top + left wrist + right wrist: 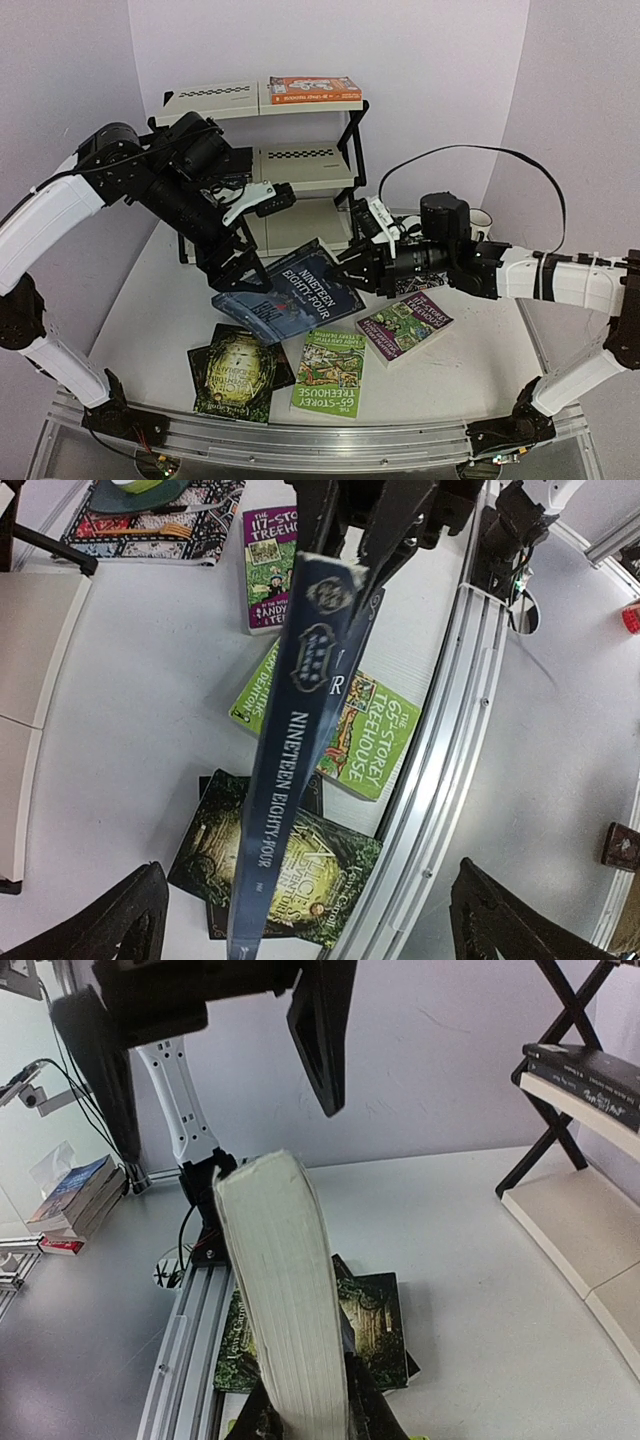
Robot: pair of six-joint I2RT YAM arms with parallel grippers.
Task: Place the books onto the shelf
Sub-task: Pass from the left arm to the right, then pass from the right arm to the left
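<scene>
One dark blue book (295,290) hangs in mid-air, clamped at its edge by the right gripper (312,1415). The left gripper (308,880) stands spread wide on either side, touching nothing. Wisest now: draw the left clear before swinging toward the shelf (300,165) beyond.

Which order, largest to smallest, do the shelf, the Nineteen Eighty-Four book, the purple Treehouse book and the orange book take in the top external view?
1. shelf
2. Nineteen Eighty-Four book, raised nearer the camera
3. purple Treehouse book
4. orange book, farther and foreshortened, so unsure
</scene>
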